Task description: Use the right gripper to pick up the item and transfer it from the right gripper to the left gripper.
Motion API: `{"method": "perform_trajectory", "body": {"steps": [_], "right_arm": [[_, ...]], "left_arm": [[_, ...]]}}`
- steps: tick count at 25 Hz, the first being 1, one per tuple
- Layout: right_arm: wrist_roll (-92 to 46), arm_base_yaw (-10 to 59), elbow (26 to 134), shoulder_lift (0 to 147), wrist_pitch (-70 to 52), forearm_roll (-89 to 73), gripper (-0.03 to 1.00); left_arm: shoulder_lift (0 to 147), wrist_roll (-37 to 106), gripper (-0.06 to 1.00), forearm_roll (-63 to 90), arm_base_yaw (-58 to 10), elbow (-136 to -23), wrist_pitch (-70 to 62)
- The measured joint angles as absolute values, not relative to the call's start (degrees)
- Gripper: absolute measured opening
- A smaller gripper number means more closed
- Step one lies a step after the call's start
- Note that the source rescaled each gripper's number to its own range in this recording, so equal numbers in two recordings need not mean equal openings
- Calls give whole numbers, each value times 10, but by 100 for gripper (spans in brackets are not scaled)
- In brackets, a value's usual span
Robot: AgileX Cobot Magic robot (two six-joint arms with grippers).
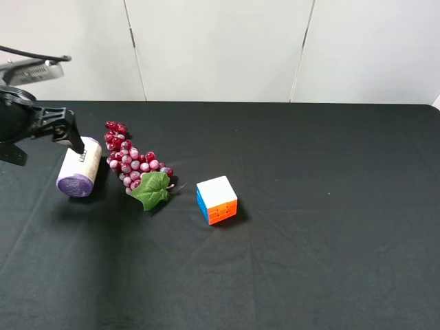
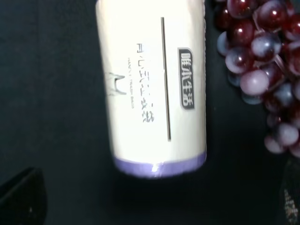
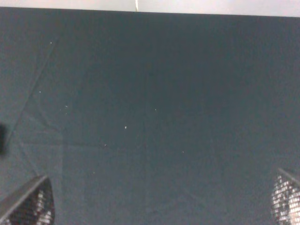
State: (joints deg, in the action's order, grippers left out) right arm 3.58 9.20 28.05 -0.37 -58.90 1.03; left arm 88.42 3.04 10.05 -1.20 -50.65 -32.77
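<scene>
The left end effector (image 1: 74, 141) is reaching in from the 9 o'clock edge of the exterior high view and is poised open over the canister's upper end. The canister is lying on its side on the black worktop, its purple lower end pointing toward 7 o'clock. In the left wrist view the canister (image 2: 152, 89) is filling the middle of the frame, its cream label and dark print facing the camera.

The right end effector (image 3: 159, 199) is standing open in the right wrist view, its two fingertips (image 3: 30, 204) spread wide over bare worktop and holding nothing.

Just beside the canister, at its 3 o'clock, the grape bunch (image 1: 134, 165) is lying with its green leaf toward 5 o'clock. Further toward 4 o'clock, apart from the grapes, the puzzle cube (image 1: 216, 199) is sitting white face up.
</scene>
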Motion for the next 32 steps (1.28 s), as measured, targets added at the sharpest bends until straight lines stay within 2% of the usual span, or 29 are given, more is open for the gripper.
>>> {"method": "perform_trajectory", "body": {"steps": [12, 22, 32], "right_arm": [[36, 92, 281, -4, -589, 10, 99], [36, 92, 281, -4, -589, 10, 99], [36, 92, 281, -4, -589, 10, 99]], "left_arm": [[710, 30, 100, 89, -12, -512, -462], [606, -8, 100, 24, -12, -659, -664], [478, -21, 100, 19, -25, -691, -668]]}}
